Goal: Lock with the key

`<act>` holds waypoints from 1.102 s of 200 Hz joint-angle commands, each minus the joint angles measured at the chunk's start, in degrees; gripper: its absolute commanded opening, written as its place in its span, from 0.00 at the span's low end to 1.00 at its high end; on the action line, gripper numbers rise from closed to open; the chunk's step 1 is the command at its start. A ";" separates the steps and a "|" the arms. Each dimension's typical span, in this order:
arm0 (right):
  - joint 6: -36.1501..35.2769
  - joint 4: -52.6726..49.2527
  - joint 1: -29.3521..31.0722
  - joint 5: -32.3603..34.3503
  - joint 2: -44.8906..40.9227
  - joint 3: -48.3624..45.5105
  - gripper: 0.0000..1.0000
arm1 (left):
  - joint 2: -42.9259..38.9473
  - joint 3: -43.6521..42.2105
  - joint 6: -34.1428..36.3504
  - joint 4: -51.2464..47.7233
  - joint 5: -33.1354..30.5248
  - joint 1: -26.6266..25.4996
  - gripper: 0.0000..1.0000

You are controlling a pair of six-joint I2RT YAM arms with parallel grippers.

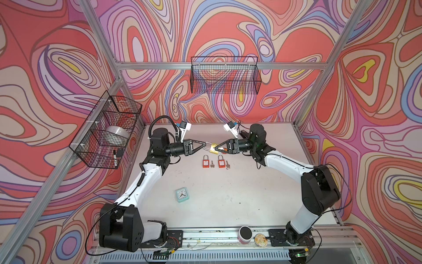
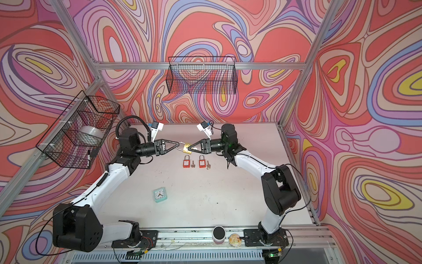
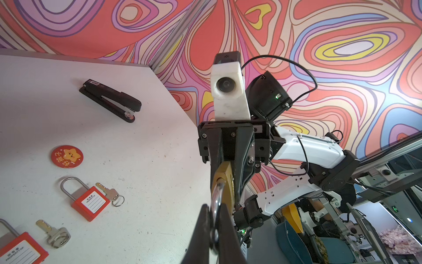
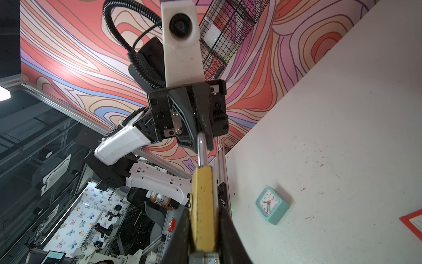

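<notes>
Above the back middle of a scuffed white desk (image 1: 251, 194), a brass padlock (image 1: 213, 148) is held in the air between two robot arms. Its long axis runs across both top views, slightly tilted: the steel shackle (image 1: 207, 146) points toward the left arm and the brass body toward the right arm. The left tool (image 1: 205, 146) is clamped tight on the bend of the shackle. The right tool (image 1: 218, 148) is clamped on the flat faces of the body. Whether a key sits in the padlock cannot be told.

Just in front of it, two red locks (image 1: 205, 162) lie flat on the desk, each with a key (image 1: 212, 164) beside it. A teal clock (image 1: 182, 194) lies nearer the front. The left wrist view also shows a black stapler (image 3: 110, 100) and a red badge (image 3: 67, 156) on the desk. A cup (image 1: 245, 233) stands on the front rail. Swirling red, pink and purple patterns cover the walls, which are framed in aluminium bars.

A wire side basket (image 1: 89, 123) on the left wall holds a white bowl (image 1: 116, 136) and a marker (image 1: 115, 157). A second wire basket (image 1: 225, 77) hangs on the back wall.
</notes>
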 commanded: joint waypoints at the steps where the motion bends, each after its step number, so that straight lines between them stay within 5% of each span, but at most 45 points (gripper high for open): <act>1: 1.87 4.63 0.27 2.04 0.27 3.21 0.00 | -1.70 -1.60 0.65 1.26 2.15 -1.69 0.00; 177: 4.59 8.12 0.31 2.43 0.19 2.51 0.00 | -1.48 -3.66 -5.36 7.92 1.18 -4.29 0.00; 197: -0.49 4.00 7.12 6.26 4.88 7.64 0.00 | 3.53 -0.49 -1.71 8.99 -5.20 -14.16 0.00; 207: 2.63 6.78 8.08 4.23 7.78 8.73 0.00 | 5.50 0.94 -6.03 10.19 -2.89 -12.77 0.00; 220: 10.96 18.56 6.66 4.10 6.34 2.40 0.00 | 2.81 -5.87 -16.62 27.73 -4.21 -5.88 0.00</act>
